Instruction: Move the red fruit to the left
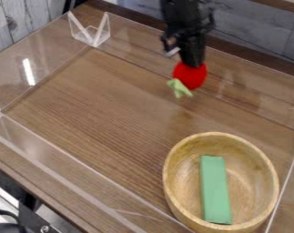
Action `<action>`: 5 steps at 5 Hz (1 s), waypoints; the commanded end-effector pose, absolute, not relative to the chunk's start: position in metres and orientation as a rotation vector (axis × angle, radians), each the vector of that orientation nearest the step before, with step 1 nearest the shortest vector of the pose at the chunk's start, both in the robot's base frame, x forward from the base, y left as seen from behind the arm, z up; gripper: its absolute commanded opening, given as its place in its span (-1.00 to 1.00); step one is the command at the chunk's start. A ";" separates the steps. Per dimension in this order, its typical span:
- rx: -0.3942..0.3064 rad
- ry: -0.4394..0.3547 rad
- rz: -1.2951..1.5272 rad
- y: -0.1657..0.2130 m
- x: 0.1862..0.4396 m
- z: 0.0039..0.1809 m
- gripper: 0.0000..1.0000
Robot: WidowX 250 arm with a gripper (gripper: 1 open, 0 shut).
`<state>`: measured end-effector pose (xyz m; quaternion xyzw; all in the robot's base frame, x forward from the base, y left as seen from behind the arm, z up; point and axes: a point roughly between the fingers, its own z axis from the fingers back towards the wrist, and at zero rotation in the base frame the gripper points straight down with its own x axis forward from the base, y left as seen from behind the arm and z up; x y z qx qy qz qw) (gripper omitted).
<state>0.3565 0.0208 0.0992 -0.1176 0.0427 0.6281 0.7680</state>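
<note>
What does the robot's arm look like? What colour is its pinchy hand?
The arm is black and chunky, like a thick dark tube. Its gripper is black too and ends in thin black fingers. The picture is too small to show any cables or markings.

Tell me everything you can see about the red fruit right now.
The red fruit is small, round and bright red, like a plastic toy, with a light-green leafy stem sticking out at its lower left. The black gripper is shut on its top from above; nothing else touches it. It seems to hang just above the wooden table, toward the far side, well away from the wooden bowl.
</note>
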 end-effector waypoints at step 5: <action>-0.321 -0.124 1.758 0.157 0.326 0.102 -1.00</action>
